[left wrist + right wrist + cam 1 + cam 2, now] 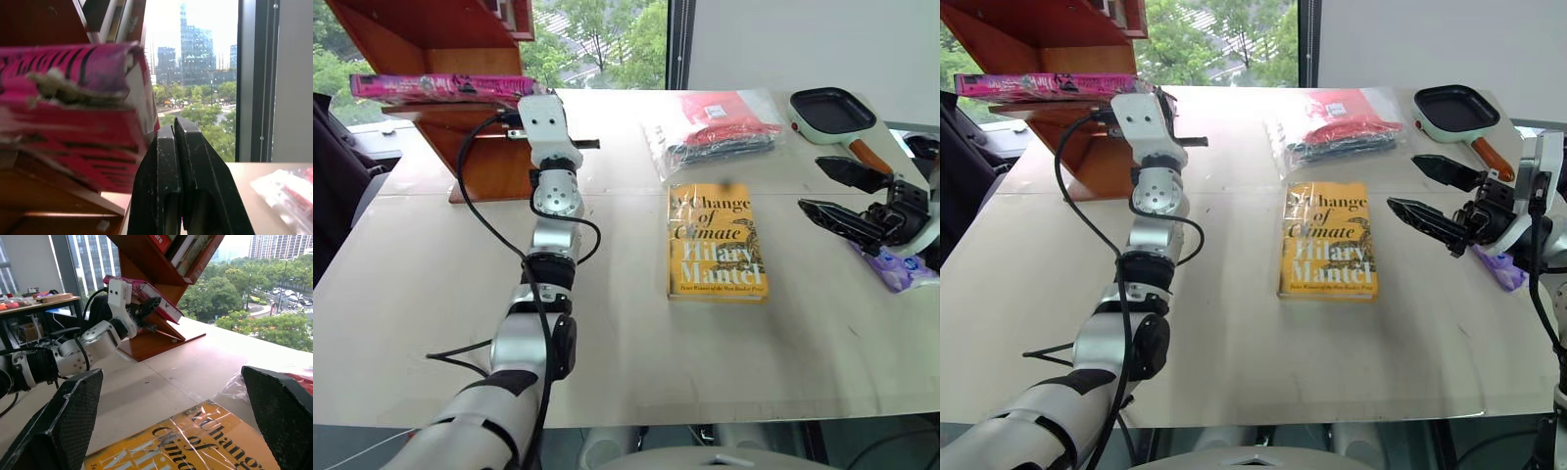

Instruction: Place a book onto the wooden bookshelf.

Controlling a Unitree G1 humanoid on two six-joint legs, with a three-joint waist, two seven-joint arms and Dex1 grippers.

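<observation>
A: Pink book [440, 87] lying flat on a slanted board of the wooden bookshelf [460, 44], up at eleven o'clock on the table [607, 362].

B: Left gripper [177, 128] just beside the book's near corner, black fingers [166, 166] pressed together, nothing between them. Contact with the cover impossible to tell.

A: Right gripper [1432, 195] out at three o'clock, jaws spread wide, empty, hanging above the tabletop.

B: Yellow book [718, 241] flat near the centre, spine side toward nine o'clock, well apart from the shelf.

A: Clear bag with red contents [715, 127] at one o'clock, just beyond the yellow book. Small pan [832, 113] with a brown handle further toward two o'clock.

B: Purple wrapped packet [898, 269] beneath the right gripper, near the three o'clock edge.

A: More books [181, 247] standing slanted in an upper compartment of the shelf, above the pink one.

B: Black cable [480, 206] looping along the left arm, clear of the tabletop items.
</observation>
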